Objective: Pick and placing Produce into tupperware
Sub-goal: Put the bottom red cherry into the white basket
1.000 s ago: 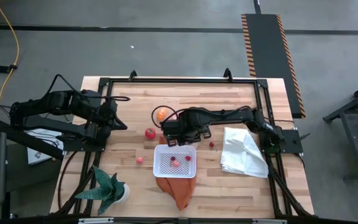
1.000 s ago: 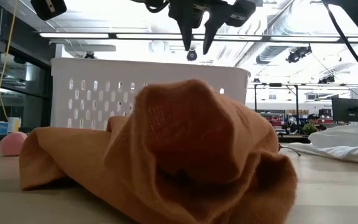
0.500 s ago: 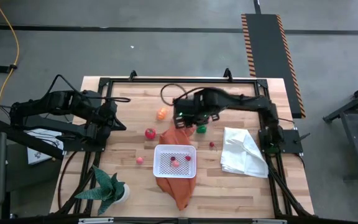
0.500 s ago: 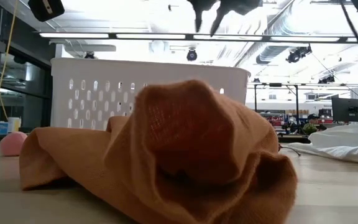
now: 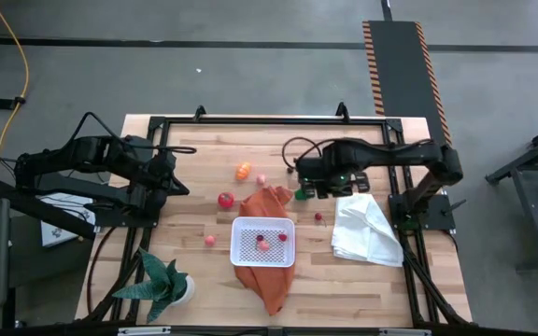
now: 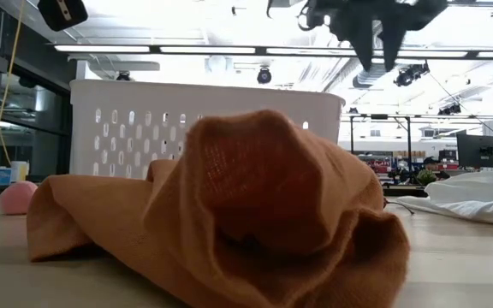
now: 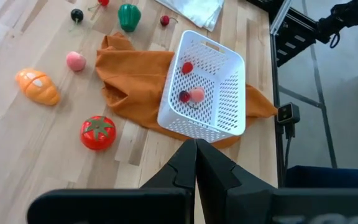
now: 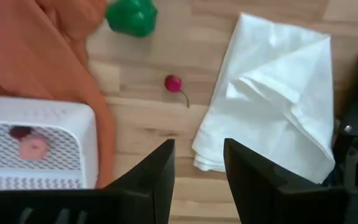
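The white perforated tupperware (image 5: 262, 241) sits on an orange cloth (image 5: 267, 202) and holds a red, a pink and a dark toy (image 7: 187, 67). Loose on the wood lie a tomato (image 5: 225, 200), an orange piece (image 5: 242, 171), two pink pieces (image 5: 210, 240), a green pepper (image 8: 131, 15) and a small cherry (image 8: 173, 83). My right gripper (image 8: 197, 168) hangs open in the air above the pepper and cherry, touching nothing. My left gripper (image 7: 196, 155) waits shut near the table's left edge.
A crumpled white cloth (image 5: 367, 229) lies at the table's right. A spiky green potted plant (image 5: 162, 280) stands at the near left corner. The orange cloth's tail (image 5: 271, 291) reaches toward the near edge. Bare wood shows between the cherry and the tupperware.
My right gripper has risen from just above the tupperware's far rim and swung toward the table's right, ending over the green pepper. It has stayed open. The produce and the tupperware have not moved.
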Tool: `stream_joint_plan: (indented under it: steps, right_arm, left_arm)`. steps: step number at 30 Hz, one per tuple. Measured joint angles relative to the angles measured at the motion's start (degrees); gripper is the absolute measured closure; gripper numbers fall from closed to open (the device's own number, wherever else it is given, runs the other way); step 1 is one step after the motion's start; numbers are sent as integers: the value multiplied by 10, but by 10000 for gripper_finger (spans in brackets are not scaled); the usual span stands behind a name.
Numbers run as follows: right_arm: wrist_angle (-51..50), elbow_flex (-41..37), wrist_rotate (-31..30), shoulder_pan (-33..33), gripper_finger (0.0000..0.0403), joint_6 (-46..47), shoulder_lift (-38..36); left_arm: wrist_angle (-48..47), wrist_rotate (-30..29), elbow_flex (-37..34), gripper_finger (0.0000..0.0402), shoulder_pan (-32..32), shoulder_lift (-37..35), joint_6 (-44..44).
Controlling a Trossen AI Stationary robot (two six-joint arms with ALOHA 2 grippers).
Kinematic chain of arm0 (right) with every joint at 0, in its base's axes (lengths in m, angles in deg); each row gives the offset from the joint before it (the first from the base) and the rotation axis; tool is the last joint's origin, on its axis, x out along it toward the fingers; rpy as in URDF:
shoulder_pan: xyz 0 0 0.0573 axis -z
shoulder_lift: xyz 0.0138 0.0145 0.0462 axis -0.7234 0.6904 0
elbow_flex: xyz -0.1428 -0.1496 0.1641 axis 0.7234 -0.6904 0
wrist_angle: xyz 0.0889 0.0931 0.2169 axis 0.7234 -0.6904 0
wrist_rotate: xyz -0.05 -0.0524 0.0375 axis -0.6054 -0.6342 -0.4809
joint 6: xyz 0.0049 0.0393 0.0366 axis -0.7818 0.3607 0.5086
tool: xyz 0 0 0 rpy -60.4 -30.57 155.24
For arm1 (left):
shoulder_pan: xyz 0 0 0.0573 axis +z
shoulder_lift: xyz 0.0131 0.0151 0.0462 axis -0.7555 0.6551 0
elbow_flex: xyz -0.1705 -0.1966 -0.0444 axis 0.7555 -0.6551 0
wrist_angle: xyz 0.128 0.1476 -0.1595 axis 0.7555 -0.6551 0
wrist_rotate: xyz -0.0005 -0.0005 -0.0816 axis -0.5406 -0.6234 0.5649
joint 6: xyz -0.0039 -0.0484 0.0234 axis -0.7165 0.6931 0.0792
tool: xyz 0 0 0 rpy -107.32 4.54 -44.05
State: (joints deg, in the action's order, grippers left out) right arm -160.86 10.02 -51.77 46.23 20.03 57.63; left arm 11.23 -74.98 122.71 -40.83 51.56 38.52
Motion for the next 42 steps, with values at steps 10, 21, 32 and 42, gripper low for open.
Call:
stream_joint_plan:
  steps: [10,21,32,42]
  right_arm:
    - [99,-117,14,4,274,-14,-50]
    - [171,-175,21,17,274,-31,-51]
    - [240,-237,33,16,274,-11,-51]
    - [291,-260,34,16,274,-5,-30]
  left_arm:
    - [0,-1,0,401,0,0,14]
    - [0,-1,0,401,0,0,16]
    - [1,-1,0,401,0,0,16]
    - [1,-17,0,401,0,0,16]
